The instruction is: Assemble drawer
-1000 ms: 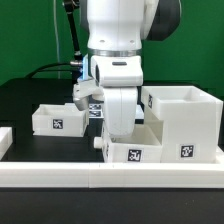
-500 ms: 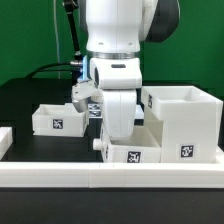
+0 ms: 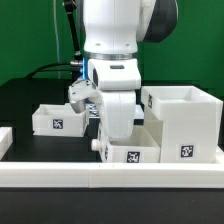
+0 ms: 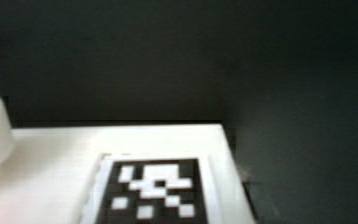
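Observation:
In the exterior view a small open-top white tray (image 3: 132, 154) with a square tag stands at the front. The tall boxy housing (image 3: 186, 124) is right beside it on the exterior view's right. A second tagged tray (image 3: 57, 120) sits apart on the exterior view's left. My gripper (image 3: 119, 138) reaches down at the front tray's left wall; its fingertips are hidden behind the tray, so the jaws do not show. The wrist view shows a blurred white tagged surface (image 4: 158, 188) close up against the black table; no fingers show clearly.
A long low white border rail (image 3: 110, 178) runs along the table's front edge. Another white piece (image 3: 4, 140) is at the exterior view's far left. A green backdrop and a cable stand behind the arm. The black table (image 4: 176, 60) lies around the parts.
My hand has shifted slightly toward the exterior view's left and tilted a little. The front tray has edged the same way with it.

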Robot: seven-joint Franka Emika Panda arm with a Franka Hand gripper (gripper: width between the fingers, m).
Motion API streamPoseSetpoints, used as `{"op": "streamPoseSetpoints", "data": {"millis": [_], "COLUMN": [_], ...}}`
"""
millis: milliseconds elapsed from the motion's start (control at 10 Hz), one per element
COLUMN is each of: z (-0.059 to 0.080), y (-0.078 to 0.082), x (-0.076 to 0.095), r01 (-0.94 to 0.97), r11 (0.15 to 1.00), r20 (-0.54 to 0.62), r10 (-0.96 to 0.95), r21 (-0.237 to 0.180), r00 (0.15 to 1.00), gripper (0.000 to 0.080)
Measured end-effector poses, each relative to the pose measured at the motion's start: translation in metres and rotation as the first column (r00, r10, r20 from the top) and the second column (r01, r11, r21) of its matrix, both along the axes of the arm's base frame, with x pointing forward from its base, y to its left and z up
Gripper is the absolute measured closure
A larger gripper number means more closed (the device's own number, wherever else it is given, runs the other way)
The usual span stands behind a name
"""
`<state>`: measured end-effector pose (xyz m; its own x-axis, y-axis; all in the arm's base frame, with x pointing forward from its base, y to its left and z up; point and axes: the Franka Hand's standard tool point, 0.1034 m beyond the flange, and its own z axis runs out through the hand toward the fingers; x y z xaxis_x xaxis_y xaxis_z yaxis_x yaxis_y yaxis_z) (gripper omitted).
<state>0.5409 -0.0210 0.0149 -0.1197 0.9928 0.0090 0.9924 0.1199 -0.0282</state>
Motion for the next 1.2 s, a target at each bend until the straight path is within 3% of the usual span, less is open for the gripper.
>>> {"op": "streamPoseSetpoints", "data": {"millis": [400,900,1200], "z": [0.001,0.001,0.000], "y": [0.011,0.010,0.024], "x": [0.001,0.001,0.001], "r01": [-0.024,-0.009,0.059], "r11": [1.000,1.000,0.998], "r20": [0.003,0.002,0.000], "r10": [0.024,0.009,-0.059], "r21": [0.004,0.004,0.004], "r00": [1.000,1.000,0.998], "gripper": [0.0757,0.0757,0.0757]}}
